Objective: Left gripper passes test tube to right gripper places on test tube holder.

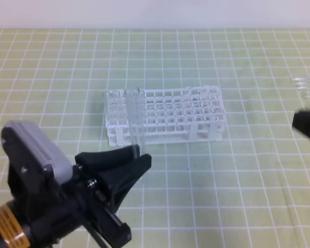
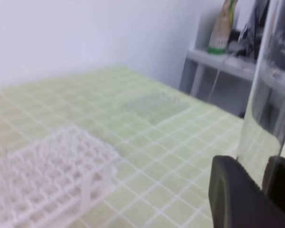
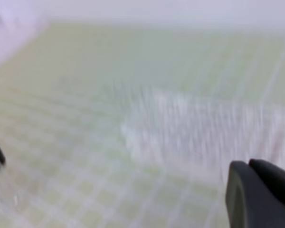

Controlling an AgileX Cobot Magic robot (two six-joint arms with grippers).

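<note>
Before the rack (image 1: 165, 118), claw-held upright tube (image 1: 135, 121)

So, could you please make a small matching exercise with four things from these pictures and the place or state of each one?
Things:
1. left black hand
2. right black hand
3. white plastic lattice rack
4. slender clear glass tube

Places or states:
A. shut, holding nothing
B. standing on the green gridded mat
C. upright between two black fingers
D. closed on a glass tube

Pairs: 1-D, 2-A, 3-B, 4-C
</note>
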